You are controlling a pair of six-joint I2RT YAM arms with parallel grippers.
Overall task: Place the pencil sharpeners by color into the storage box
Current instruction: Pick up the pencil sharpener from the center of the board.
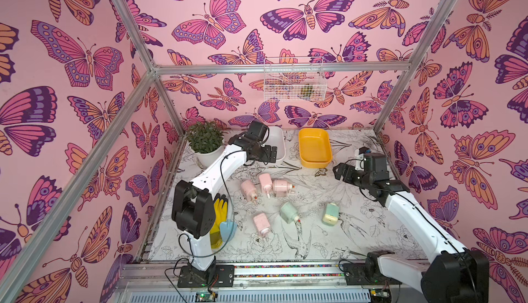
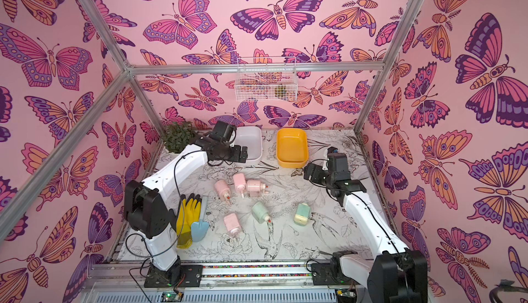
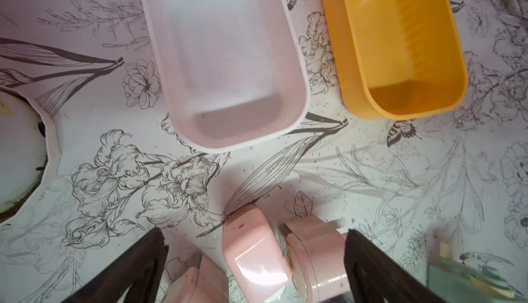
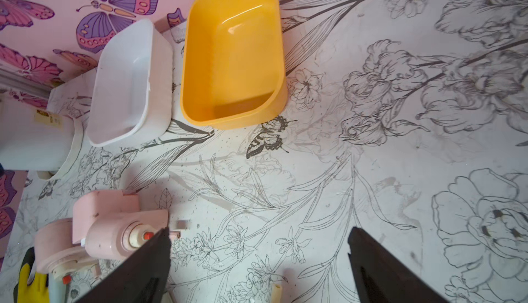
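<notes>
Sharpeners lie scattered on the floral table (image 1: pixel 328 247), none of them in a box. Nearest the camera, a pink sharpener (image 1: pixel 261 224) rests at about 6 o'clock from the table's middle, with a yellow rubber glove (image 1: pixel 219 216) and a light blue hand shovel (image 1: pixel 227 228) off at 8 o'clock, partly behind the left arm. A little farther back, a mint green sharpener (image 1: pixel 289 212) lies near the middle and a second mint green sharpener (image 1: pixel 331 214) at 3 o'clock from it. Beyond those, three pink sharpeners (image 1: pixel 265 186) cluster close together toward 11 o'clock.

The right gripper (image 1: pixel 341 171) hangs at 2 o'clock with its jaws wide apart and nothing between them; in the right wrist view only bare table shows between its fingers (image 4: pixel 380 270). The left gripper (image 1: pixel 271 153) hangs at 12 o'clock over the near end of the white box (image 1: pixel 278 143), its jaws also spread wide and holding nothing; the left wrist view looks past its fingers (image 3: pixel 137 267) at the pink cluster below. The yellow box (image 1: pixel 314 147) sits just beside the white one. A potted plant (image 1: pixel 205 141) stands at the far 10 o'clock corner, and a wire basket (image 1: pixel 294 78) hangs on the back wall.
</notes>
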